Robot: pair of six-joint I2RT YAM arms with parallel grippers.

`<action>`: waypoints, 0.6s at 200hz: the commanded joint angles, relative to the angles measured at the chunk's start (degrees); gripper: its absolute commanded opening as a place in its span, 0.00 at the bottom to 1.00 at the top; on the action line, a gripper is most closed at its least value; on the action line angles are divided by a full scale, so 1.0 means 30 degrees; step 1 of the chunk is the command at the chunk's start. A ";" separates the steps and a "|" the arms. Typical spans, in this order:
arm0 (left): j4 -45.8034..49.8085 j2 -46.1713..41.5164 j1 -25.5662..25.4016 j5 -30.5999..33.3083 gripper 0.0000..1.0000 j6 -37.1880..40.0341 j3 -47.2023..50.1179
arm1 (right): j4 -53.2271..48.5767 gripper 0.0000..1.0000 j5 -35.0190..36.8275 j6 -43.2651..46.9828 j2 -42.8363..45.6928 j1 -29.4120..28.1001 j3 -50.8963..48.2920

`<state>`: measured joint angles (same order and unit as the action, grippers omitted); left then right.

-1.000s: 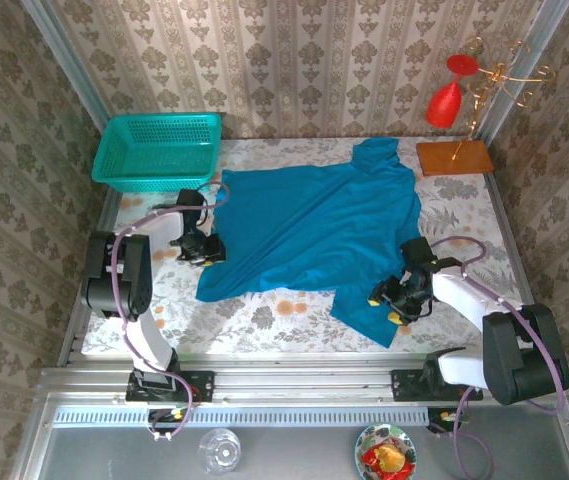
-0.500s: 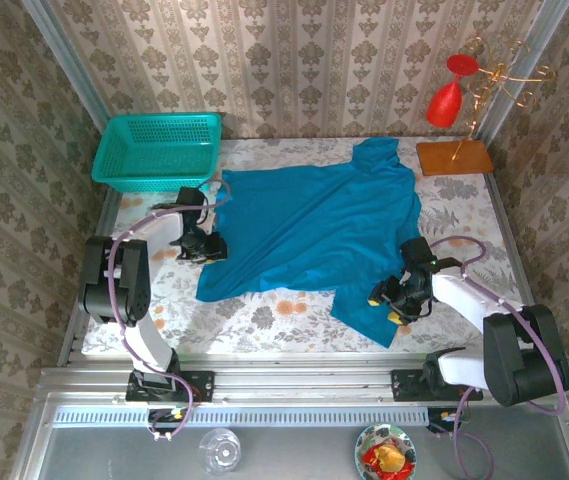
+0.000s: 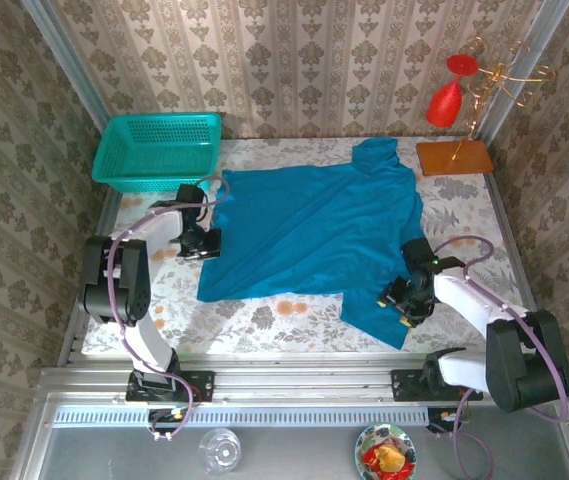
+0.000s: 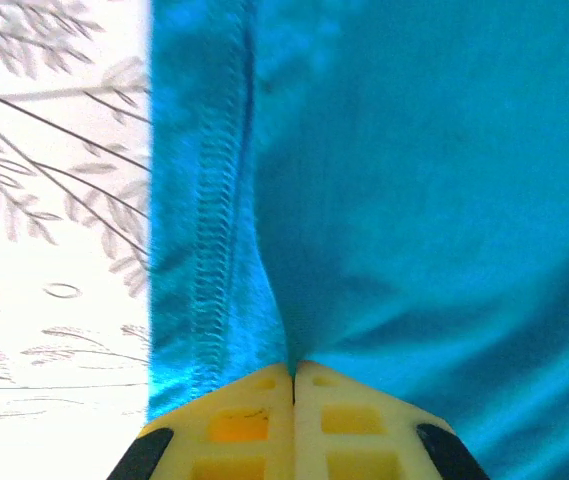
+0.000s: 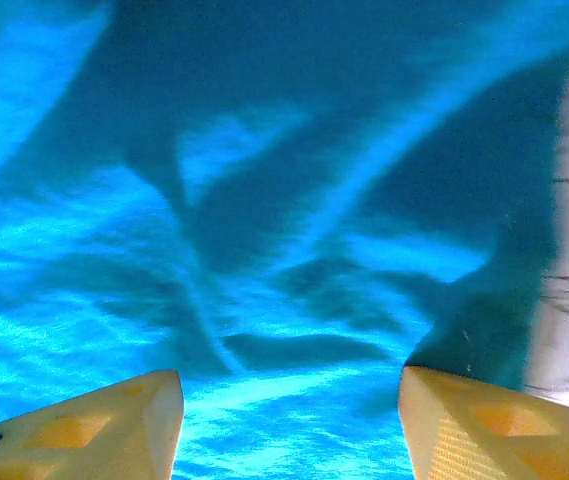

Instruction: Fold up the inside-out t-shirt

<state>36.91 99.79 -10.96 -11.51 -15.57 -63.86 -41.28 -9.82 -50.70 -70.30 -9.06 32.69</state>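
Top view: teal t-shirt [image 3: 314, 225] spread across the middle of the desk [image 3: 264, 315], one flap reaching toward the near right edge. Teal mesh basket [image 3: 156, 150] at far left corner, apart from the cloth. Left end effector [image 3: 202, 243] sits at the t-shirt's left edge; right end effector [image 3: 401, 300] is over the near right flap.

Left wrist view adds the grip, unreadable from above. Yellow fingers [image 4: 254, 410] pressed together, pinching a small ridge of t-shirt just beside the stitched hem; patterned desk to the left of the hem.

Right wrist view: fingers [image 5: 124, 410] spread wide, wrinkled fabric between them, nothing pinched; strip of desk at the right margin.

Against one second ago: left end effector has gone from partly parted to clamped and crept slightly toward the far side. Right end effector and near flap have shifted a little to the right.
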 commanded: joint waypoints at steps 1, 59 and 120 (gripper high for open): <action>0.0482 -0.0310 0.0597 0.0628 0.00 0.0165 -0.0982 | -0.2208 0.62 0.2135 -0.1129 0.0832 -0.0056 0.0095; 0.0741 0.0684 0.0730 0.1443 0.00 0.0269 -0.1107 | -0.3262 0.62 0.2953 -0.2155 0.1970 -0.0046 -0.0026; 0.1325 0.1895 0.0784 0.3094 0.03 0.0328 -0.0922 | -0.4044 0.61 0.3270 -0.1976 0.2081 -0.0039 0.0609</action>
<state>38.37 104.18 -8.91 -6.09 -15.31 -67.05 -49.82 -2.72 -55.79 -65.08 -9.06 32.69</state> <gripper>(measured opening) 0.064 0.615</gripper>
